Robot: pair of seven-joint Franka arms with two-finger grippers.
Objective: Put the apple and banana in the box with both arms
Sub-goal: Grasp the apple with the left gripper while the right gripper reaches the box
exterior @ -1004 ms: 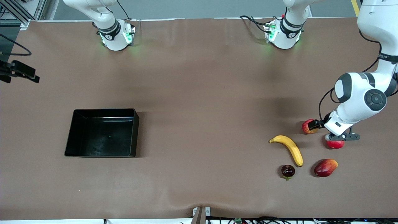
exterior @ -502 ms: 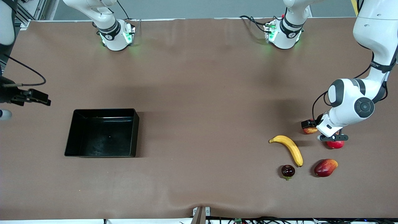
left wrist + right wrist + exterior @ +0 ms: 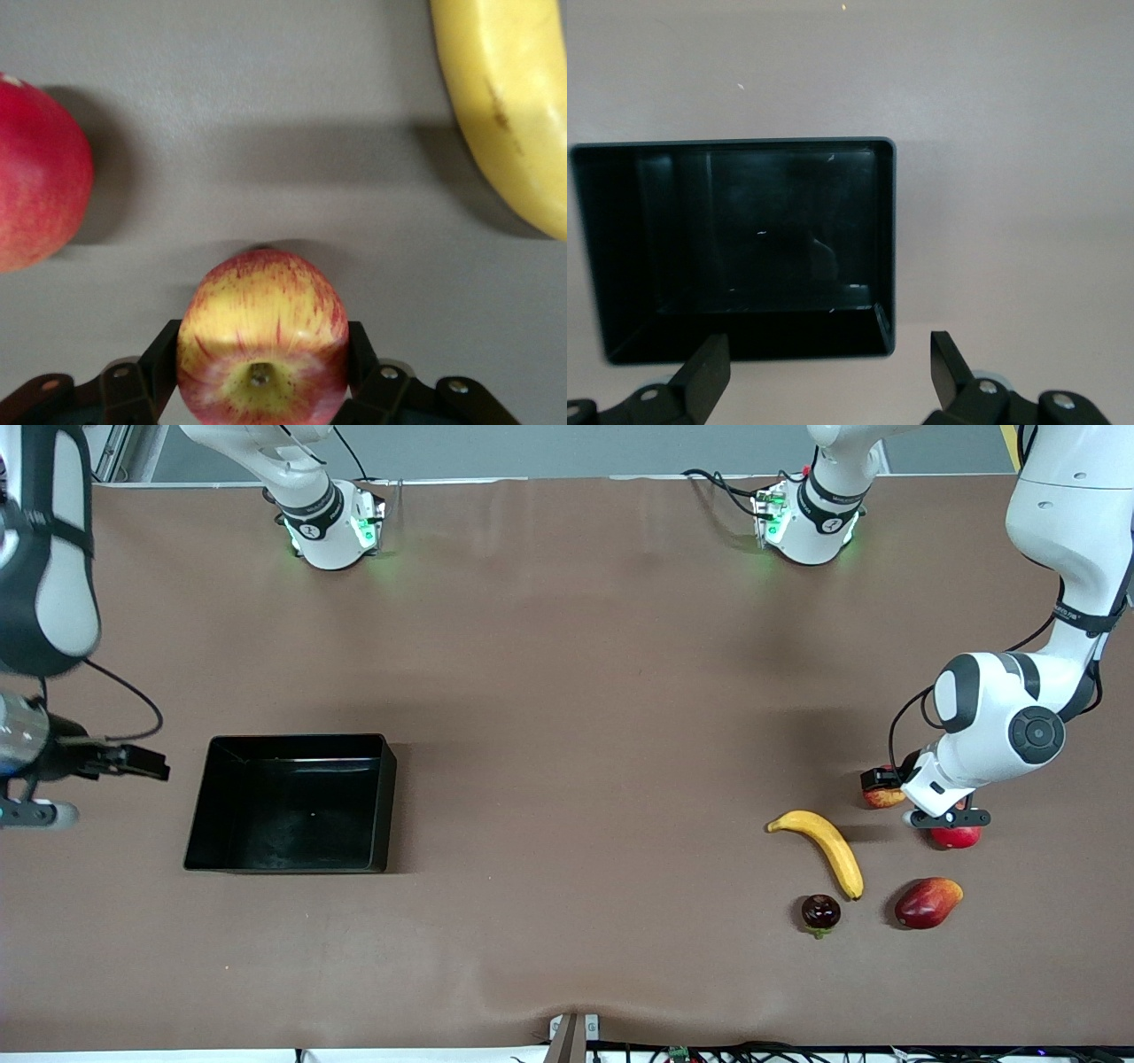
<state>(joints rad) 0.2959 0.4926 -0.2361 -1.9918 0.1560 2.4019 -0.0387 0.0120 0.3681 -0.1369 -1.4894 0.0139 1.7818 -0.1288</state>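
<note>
The apple, red with yellow streaks, rests on the table between the fingers of my left gripper, which is shut on it with both pads against its sides. The long yellow banana lies on the table beside the apple, nearer to the front camera; it also shows in the left wrist view as the banana. The black box stands with nothing in it toward the right arm's end of the table. My right gripper hovers open over the table just outside the box, its fingers holding nothing.
A plain red round fruit sits right under the left wrist, close to the apple. A red-orange mango and a small dark fruit lie nearer to the front camera than the banana.
The left gripper's fingers have come in onto the apple. The right arm has swung in from the table's end toward the box.
</note>
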